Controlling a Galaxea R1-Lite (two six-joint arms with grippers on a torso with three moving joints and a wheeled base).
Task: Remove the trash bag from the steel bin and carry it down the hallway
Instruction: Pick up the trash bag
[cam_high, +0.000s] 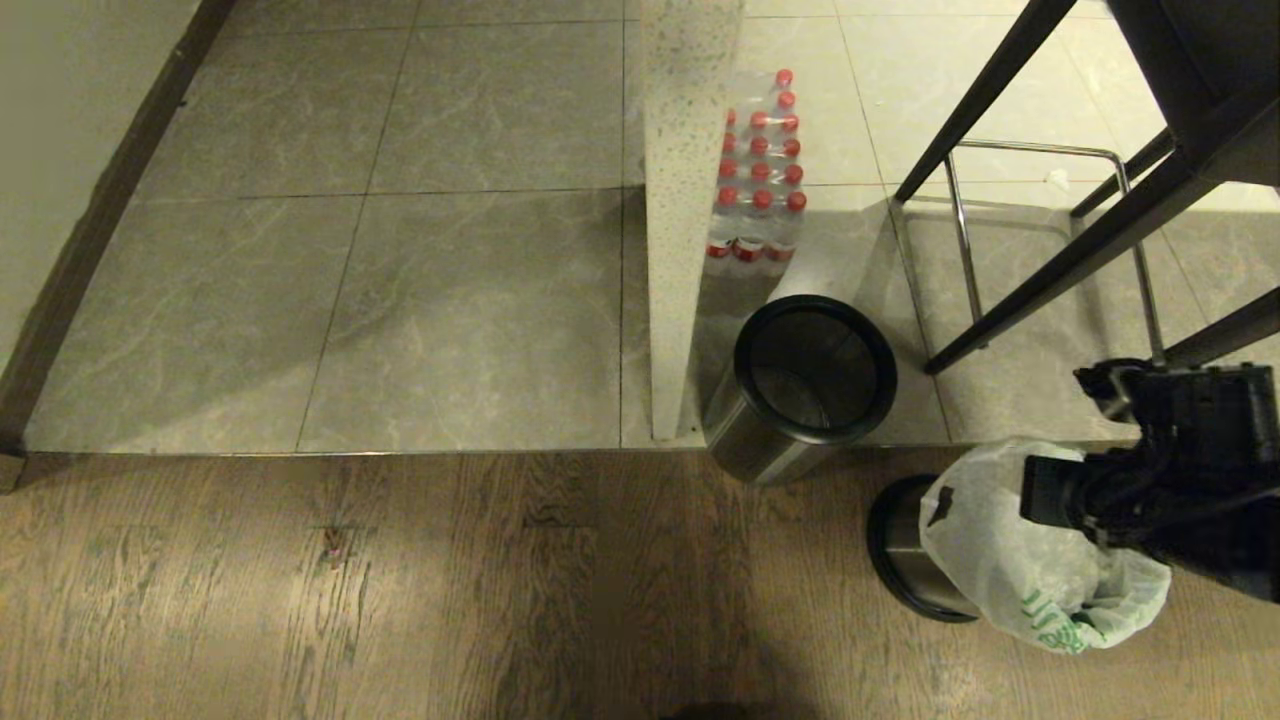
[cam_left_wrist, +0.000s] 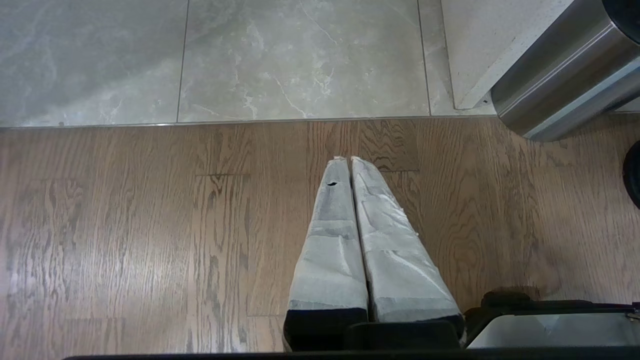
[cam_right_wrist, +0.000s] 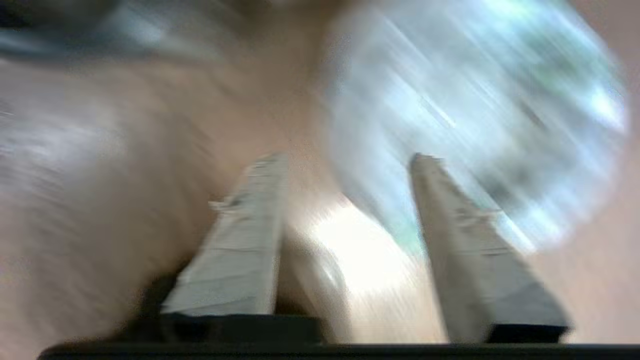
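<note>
The trash bag (cam_high: 1010, 565), thin translucent white plastic with green printing, bulges up out of the steel bin (cam_high: 898, 548) at the lower right and covers the bin's right side. My right arm (cam_high: 1180, 480) reaches over the bag from the right. In the blurred right wrist view the right gripper (cam_right_wrist: 348, 159) is open, with nothing between its fingers and the bag (cam_right_wrist: 475, 115) just past one fingertip. My left gripper (cam_left_wrist: 348, 160) is shut and empty over the wooden floor. The hallway's grey marbled tiles (cam_high: 400, 250) begin beyond the wood.
A second, empty steel bin (cam_high: 812, 385) with a black ring stands beside a white speckled panel (cam_high: 685, 200). A shrink-wrapped pack of red-capped bottles (cam_high: 760, 190) sits behind it. Black furniture legs (cam_high: 1040, 270) and a chrome frame (cam_high: 1040, 150) crowd the right. A wall with dark skirting (cam_high: 90, 230) runs along the left.
</note>
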